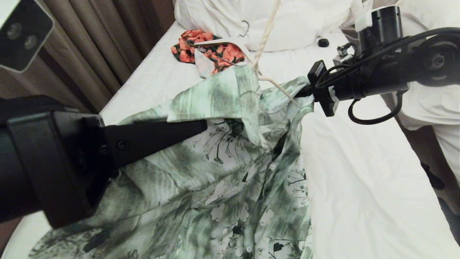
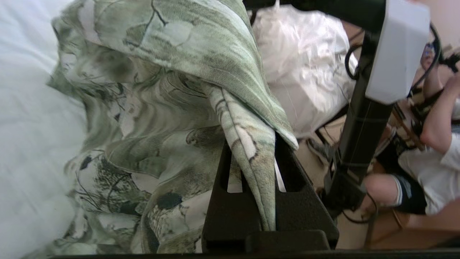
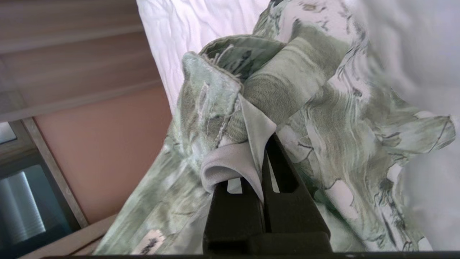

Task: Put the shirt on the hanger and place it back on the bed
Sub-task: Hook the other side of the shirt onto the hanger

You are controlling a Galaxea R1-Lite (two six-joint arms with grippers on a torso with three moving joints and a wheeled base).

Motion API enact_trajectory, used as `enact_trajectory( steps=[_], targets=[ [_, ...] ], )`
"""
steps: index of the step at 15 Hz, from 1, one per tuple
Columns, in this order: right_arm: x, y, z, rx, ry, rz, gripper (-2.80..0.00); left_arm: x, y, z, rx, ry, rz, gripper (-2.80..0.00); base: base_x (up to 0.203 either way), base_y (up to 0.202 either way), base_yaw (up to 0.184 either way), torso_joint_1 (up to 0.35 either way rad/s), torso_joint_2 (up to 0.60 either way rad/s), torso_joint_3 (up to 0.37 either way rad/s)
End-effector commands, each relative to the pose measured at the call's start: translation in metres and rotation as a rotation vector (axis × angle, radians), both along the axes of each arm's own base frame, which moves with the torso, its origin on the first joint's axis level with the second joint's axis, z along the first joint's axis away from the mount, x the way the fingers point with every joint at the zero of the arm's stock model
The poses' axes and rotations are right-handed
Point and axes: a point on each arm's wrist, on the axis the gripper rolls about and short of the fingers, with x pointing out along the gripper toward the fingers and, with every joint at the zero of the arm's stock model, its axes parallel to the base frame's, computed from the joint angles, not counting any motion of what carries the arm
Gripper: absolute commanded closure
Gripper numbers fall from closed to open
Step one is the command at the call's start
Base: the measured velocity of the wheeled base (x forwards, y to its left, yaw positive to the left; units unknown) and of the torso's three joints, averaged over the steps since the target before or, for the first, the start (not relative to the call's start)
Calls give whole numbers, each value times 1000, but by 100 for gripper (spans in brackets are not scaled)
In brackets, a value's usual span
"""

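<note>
The green-and-white shirt point(image 1: 215, 172) is lifted over the bed point(image 1: 359, 162), collar uppermost, with its front and white buttons hanging toward me. My left gripper point(image 1: 205, 126) is shut on a fold of the shirt point(image 2: 172, 72) at one shoulder, and the cloth runs down between the gripper's point(image 2: 251, 144) fingers. My right gripper point(image 1: 300, 94) is shut on the shirt's other shoulder edge point(image 3: 323, 108), with a pale fold pinched in the gripper point(image 3: 264, 144). The cream hanger point(image 1: 266, 30) stands upright at the collar. One arm slopes into the cloth by my right gripper, and the rest is hidden.
An orange-and-black garment point(image 1: 208, 48) on a thick white hanger point(image 1: 245, 27) lies near the pillow point(image 1: 305, 21). A small black object point(image 1: 323, 42) sits beside it. Brown curtains point(image 1: 90, 43) line the left. A heaped duvet point(image 2: 302, 61) and a seated person point(image 2: 431, 162) are to the right.
</note>
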Motion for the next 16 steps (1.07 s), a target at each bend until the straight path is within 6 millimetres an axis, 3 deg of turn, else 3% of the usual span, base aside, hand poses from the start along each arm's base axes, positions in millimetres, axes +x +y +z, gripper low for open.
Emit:
enact_trajectory(
  steps=[1, 5, 7, 9, 14, 16],
  targets=[
    [-6, 4, 4, 7, -5, 16, 0, 1, -6, -4, 17, 12, -9, 0, 0, 0, 0, 0, 0, 0],
    [-40, 16, 27, 12, -56, 91, 0, 22, -22, -8, 29, -10, 51, 0, 0, 0, 0, 0, 0, 0],
    [-57, 13, 36, -19, -77, 123, 0, 41, -30, -7, 35, -43, 132, 0, 0, 0, 0, 0, 0, 0],
    [-73, 6, 43, -38, -68, 132, 0, 49, -26, 4, 13, -64, 191, 0, 0, 0, 0, 0, 0, 0],
    [-108, -2, 59, -119, -158, 206, 0, 42, -20, 14, 14, -65, 212, 0, 0, 0, 0, 0, 0, 0],
    [-111, -2, 60, -151, -194, 227, 0, 39, -24, 14, 10, -66, 211, 0, 0, 0, 0, 0, 0, 0]
  ],
)
